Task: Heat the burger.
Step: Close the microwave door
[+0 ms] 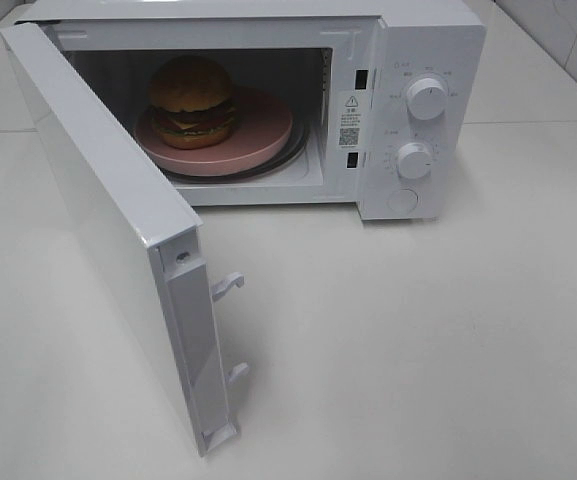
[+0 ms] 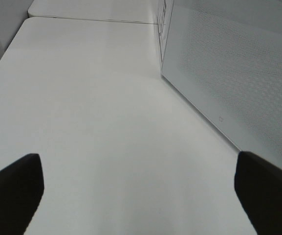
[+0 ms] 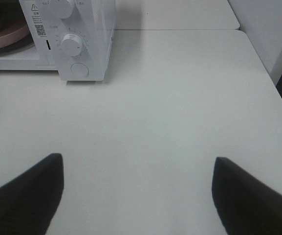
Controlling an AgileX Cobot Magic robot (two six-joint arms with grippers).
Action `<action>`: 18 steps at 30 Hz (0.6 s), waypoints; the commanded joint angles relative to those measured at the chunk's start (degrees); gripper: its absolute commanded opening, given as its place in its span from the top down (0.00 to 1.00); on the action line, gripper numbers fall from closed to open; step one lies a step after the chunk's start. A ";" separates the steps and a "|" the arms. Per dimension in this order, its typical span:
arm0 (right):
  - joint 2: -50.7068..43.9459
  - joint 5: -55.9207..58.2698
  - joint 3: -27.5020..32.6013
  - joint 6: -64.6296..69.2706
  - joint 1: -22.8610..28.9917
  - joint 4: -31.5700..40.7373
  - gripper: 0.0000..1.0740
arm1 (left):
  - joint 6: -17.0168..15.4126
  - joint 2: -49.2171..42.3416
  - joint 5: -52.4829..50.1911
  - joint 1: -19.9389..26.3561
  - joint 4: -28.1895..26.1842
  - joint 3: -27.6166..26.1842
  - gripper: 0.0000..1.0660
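The burger (image 1: 192,100), with a brown domed bun, dark patties and yellow cheese, sits on a pink plate (image 1: 258,135) inside the white microwave (image 1: 428,40). The microwave door (image 1: 108,220) stands wide open, swung toward the front left. Neither arm shows in the exterior high view. My left gripper (image 2: 138,196) is open over bare table, with the outside of the door (image 2: 238,73) beside it. My right gripper (image 3: 136,196) is open too, empty, set back from the microwave's control panel (image 3: 75,41); the plate's edge (image 3: 4,36) shows at that view's corner.
The microwave has two white dials (image 1: 427,98) (image 1: 414,160) and a round button (image 1: 402,200) on its right panel. Door latch hooks (image 1: 228,285) stick out from the open door's edge. The white table (image 1: 418,340) has a seam running behind the microwave.
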 commanded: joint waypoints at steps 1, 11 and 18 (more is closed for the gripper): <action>-1.66 -0.57 0.06 -0.57 -0.46 0.23 0.31 | -0.11 -0.11 0.00 -0.34 0.11 0.00 0.08; -1.66 -0.57 0.06 -0.57 -0.46 0.23 0.31 | -0.11 -0.11 0.00 -0.34 0.11 0.00 0.08; -1.66 -0.57 0.06 -0.29 -0.46 0.06 0.31 | -0.34 -0.11 0.00 -0.34 0.11 0.00 0.08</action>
